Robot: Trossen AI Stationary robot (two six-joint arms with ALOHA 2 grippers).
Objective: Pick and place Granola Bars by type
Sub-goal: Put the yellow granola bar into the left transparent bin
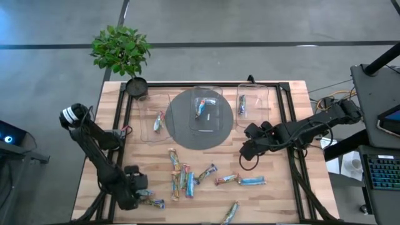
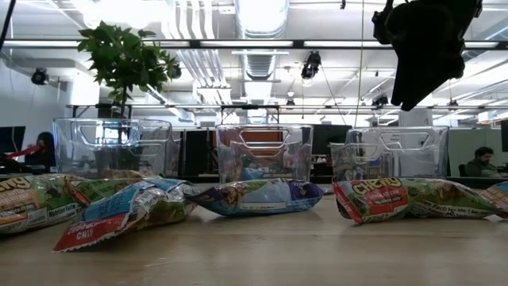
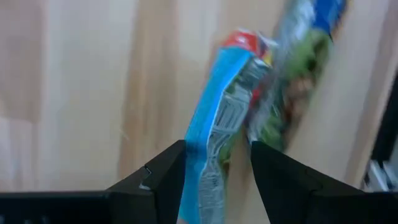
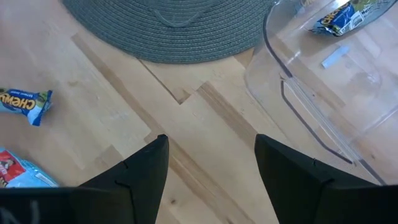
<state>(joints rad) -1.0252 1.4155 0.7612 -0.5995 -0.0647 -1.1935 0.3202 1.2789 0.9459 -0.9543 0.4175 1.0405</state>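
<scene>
Several granola bars in shiny blue, green and red wrappers lie flat on the wooden table [image 1: 275,200], most of them in a loose group [image 1: 181,175]. My left gripper [image 3: 217,174] is low at the near left [image 1: 140,192], its fingers on a blue-wrapped bar [image 3: 214,134]. A green bar [image 3: 292,81] lies right beside that one. My right gripper [image 4: 211,146] hangs open above bare wood [image 1: 249,150], between the round grey mat [image 1: 181,128] and the right bin. It also shows at the top right of the low view [image 2: 429,48]. My left gripper has the blue-wrapped bar between its two fingers, near one end [image 3: 208,177]. The bar runs away from the fingers to its red end [image 3: 245,43]. The wrapper looks turned on edge and creased. Whether the bar is lifted off the wood, I cannot tell.
Three clear plastic bins stand along the far side, left [image 1: 156,115], middle [image 1: 206,107] on the mat, and right [image 1: 252,101], each with a bar inside. A potted plant [image 1: 122,50] stands at the far left corner. A black frame [image 1: 290,125] borders the table.
</scene>
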